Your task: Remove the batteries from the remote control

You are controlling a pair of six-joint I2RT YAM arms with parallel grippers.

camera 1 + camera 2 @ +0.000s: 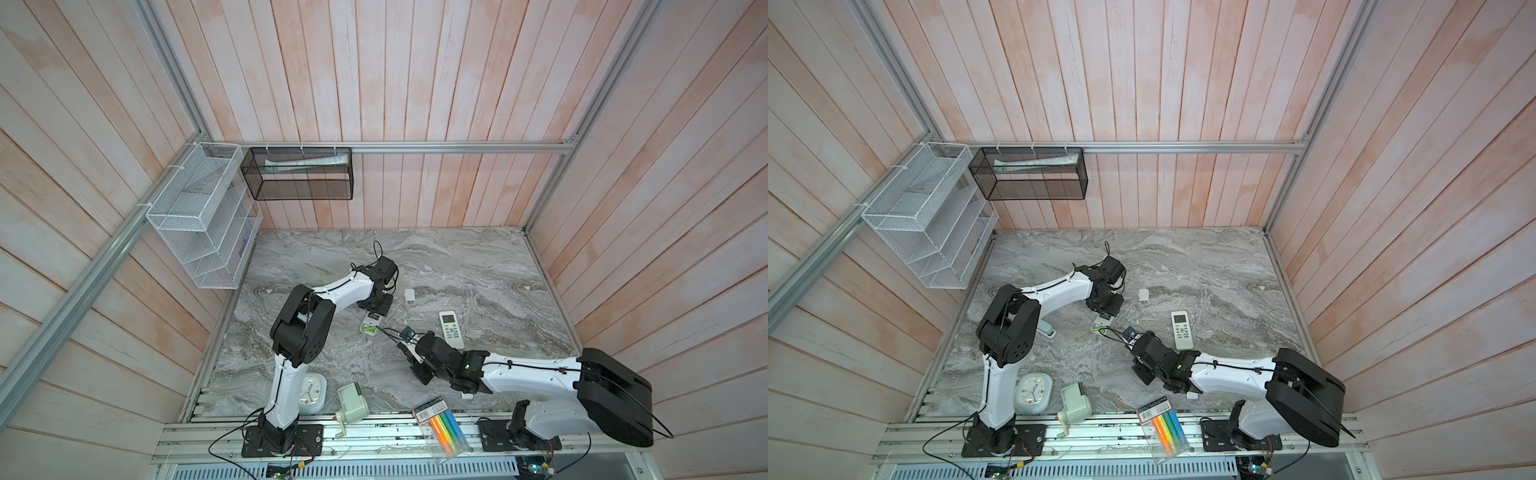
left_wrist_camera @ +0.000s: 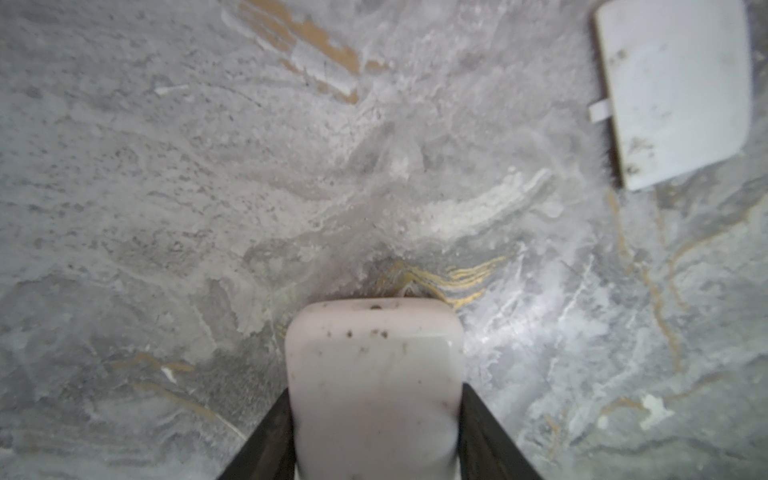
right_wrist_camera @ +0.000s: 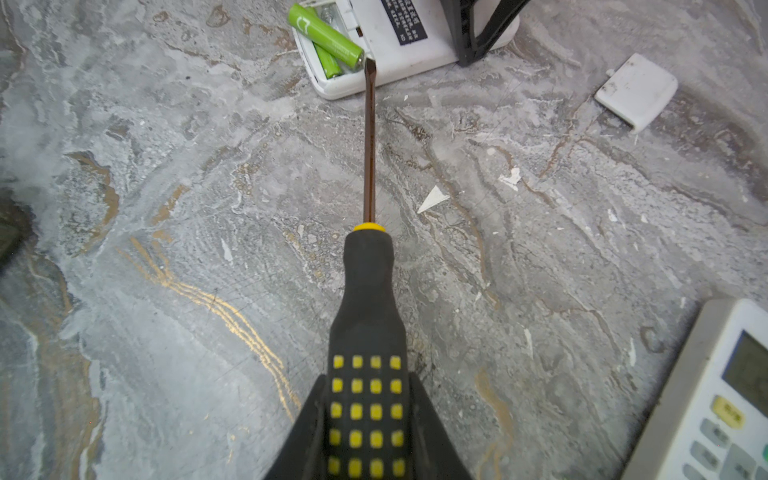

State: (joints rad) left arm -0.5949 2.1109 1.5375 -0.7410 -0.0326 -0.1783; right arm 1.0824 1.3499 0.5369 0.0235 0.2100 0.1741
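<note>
A white remote control (image 3: 399, 54) lies back-up on the marble table with its battery bay open. My left gripper (image 2: 374, 399) is shut on its far end and pins it down; in both top views it sits at mid-table (image 1: 376, 305). Two lime green batteries (image 3: 326, 35) show in the bay, one lying askew over the other (image 3: 328, 64). My right gripper (image 3: 365, 386) is shut on a black and yellow screwdriver (image 3: 365, 299), whose flat tip touches the end of the upper battery. The batteries show green in a top view (image 1: 369, 330).
The loose white battery cover (image 1: 409, 294) lies to the right of the remote. A second white remote (image 1: 451, 329) lies face-up to the right. Near the front edge are a clock (image 1: 311, 392), a pencil sharpener (image 1: 352, 401) and a highlighter packet (image 1: 442, 428). A stapler (image 1: 1047, 330) lies at the left.
</note>
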